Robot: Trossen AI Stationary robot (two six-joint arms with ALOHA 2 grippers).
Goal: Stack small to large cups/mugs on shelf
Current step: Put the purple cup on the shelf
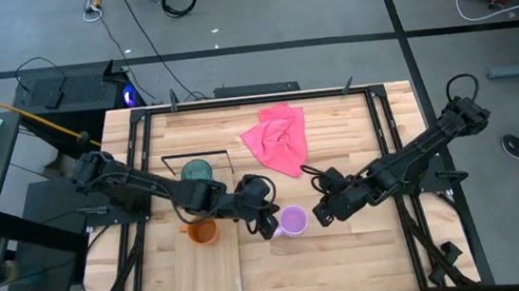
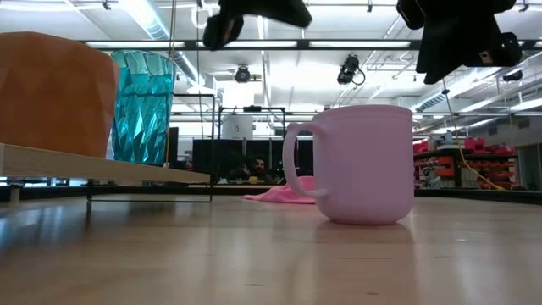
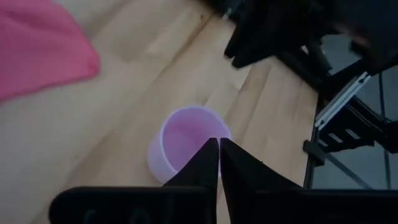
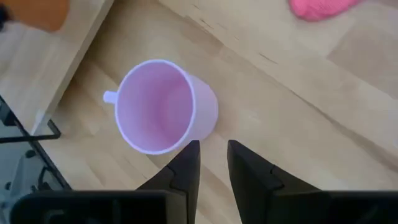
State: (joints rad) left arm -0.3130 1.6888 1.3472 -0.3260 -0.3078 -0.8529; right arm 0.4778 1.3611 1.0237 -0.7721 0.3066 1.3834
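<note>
The lilac-purple mug [image 1: 293, 221] stands upright on the table [image 2: 360, 165], its handle [image 2: 292, 161] toward the shelf. The teal tumbler [image 1: 195, 171] and the orange mug [image 1: 201, 232] stand on the light-wood shelf board [image 1: 200, 271], which is raised on a black wire frame [image 2: 152, 191]. My left gripper [image 1: 267, 223] is shut and empty, hovering just left of and above the purple mug [image 3: 186, 140]. My right gripper [image 1: 323, 214] hovers just right of and above the mug [image 4: 165, 106], its fingers a little apart and empty.
A pink cloth [image 1: 278, 136] lies crumpled on the table behind the purple mug. The shelf stands on the table's left half. Bare wood lies in front of the mug and to the right.
</note>
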